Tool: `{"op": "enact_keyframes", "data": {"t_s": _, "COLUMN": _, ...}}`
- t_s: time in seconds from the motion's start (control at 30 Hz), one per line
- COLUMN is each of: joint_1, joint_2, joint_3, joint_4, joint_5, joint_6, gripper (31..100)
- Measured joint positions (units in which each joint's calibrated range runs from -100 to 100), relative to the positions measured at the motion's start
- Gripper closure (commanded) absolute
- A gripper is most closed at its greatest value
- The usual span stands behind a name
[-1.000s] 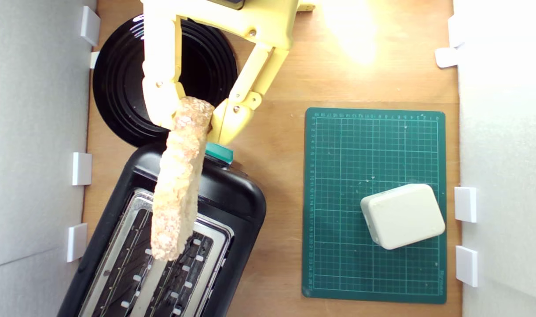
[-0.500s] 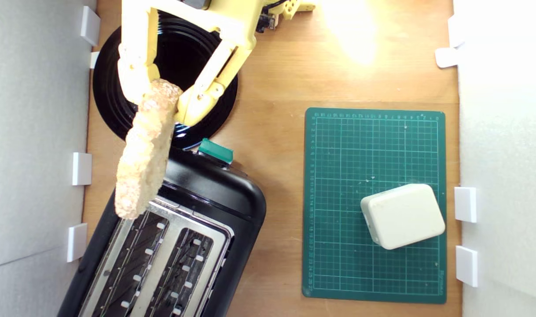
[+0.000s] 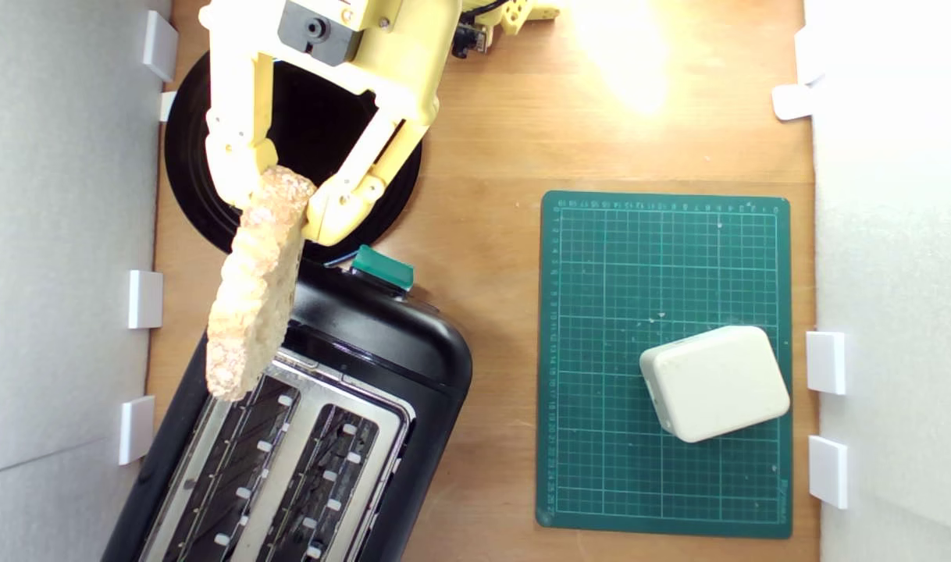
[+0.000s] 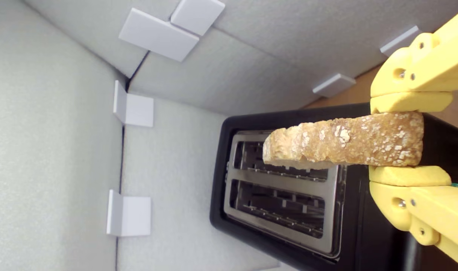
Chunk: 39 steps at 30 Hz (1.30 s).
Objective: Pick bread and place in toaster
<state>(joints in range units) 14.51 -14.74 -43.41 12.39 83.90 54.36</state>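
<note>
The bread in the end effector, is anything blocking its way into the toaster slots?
Nothing visible does. The bread hangs in the end effector above the toaster, over its edge at the exterior view's left. Both slots look open and empty.

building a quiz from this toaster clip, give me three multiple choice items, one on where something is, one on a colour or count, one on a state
1. Where does the white block rest?
A. on the green mat
B. on the black plate
C. in a toaster slot

2. How many slots does the toaster have?
A. one
B. two
C. four

3. What state is the bread in?
A. lying on the plate
B. fully down in a slot
C. gripped by the claw above the toaster

Key:
1 A, the block sits inside the mat's grid.
2 B, two long openings show in the silver top.
3 C, the yellow fingers pinch its end and its whole length shows in the wrist view.
</note>
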Motion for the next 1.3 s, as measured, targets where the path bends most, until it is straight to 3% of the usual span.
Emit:
{"op": "enact_keyframes", "data": {"t_s": 0.57, "joint_1": 0.1, "joint_2": 7.0, "joint_3": 0.0, "joint_4": -1.1, "joint_5": -8.1, "joint_6": -0.4, "gripper": 74.8}}
{"op": "enact_keyframes", "data": {"t_s": 1.3, "joint_1": 1.8, "joint_2": 11.2, "joint_3": 0.0, "joint_4": -1.1, "joint_5": -8.6, "joint_6": -1.3, "gripper": 74.8}}
